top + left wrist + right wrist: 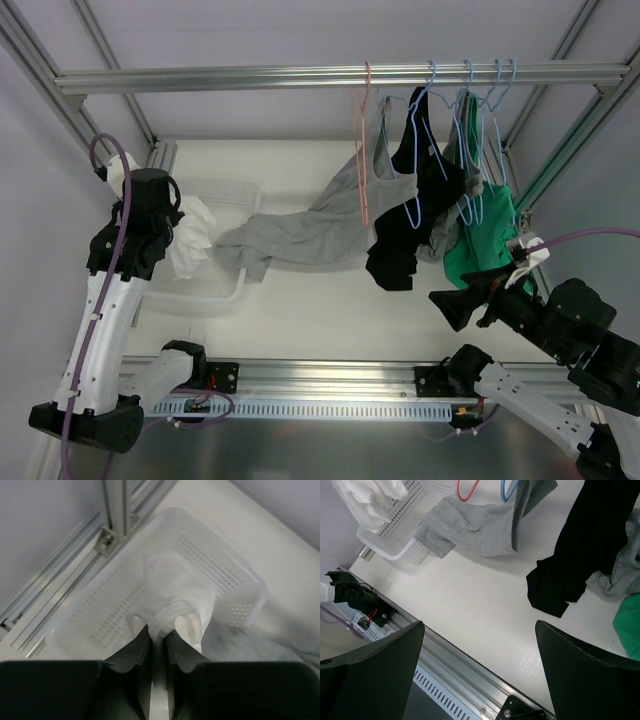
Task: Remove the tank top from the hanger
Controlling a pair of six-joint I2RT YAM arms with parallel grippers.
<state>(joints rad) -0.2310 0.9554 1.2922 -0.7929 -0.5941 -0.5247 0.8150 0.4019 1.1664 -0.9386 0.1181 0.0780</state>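
My left gripper (159,630) pinches the white tank top (175,590) over the left-hand basket (250,580), where I judge it needs only letting go, while my right gripper (476,630) hangs wide open.

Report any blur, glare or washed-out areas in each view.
Top external: even soft light, sharp throughout, no glare. Left wrist: the white cloth washes into the white basket, the left hand is dark and soft. Right wrist: the right hand's fingers are blurred black shapes, the table sharp.
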